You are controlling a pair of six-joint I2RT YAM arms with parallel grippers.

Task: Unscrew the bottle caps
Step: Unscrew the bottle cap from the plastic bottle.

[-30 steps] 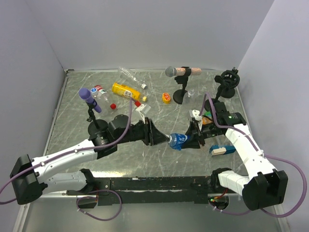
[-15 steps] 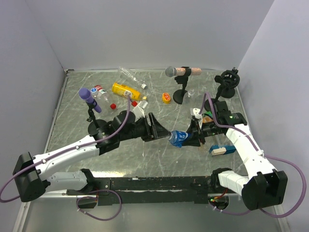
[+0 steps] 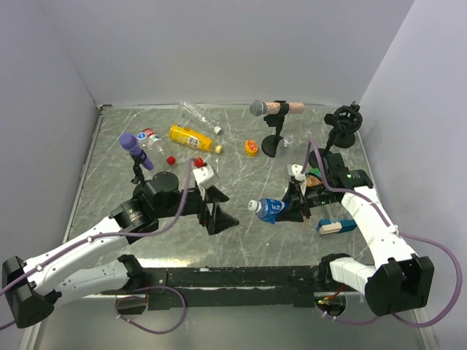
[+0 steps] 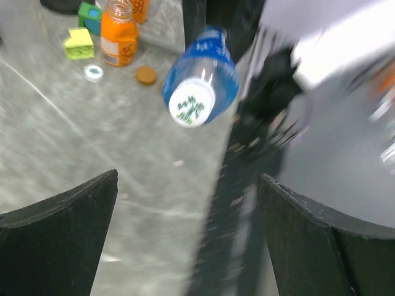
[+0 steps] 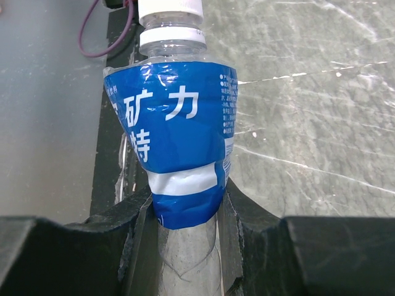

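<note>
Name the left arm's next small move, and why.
Probably move the open left gripper onto the white cap and close to twist: the cap is still on the blue-labelled bottle clamped by the right gripper, and the left jaws stand clear of it.

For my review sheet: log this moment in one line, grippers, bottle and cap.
left gripper open, off the white cap | right gripper shut on blue-label bottle | cap on bottle
</note>
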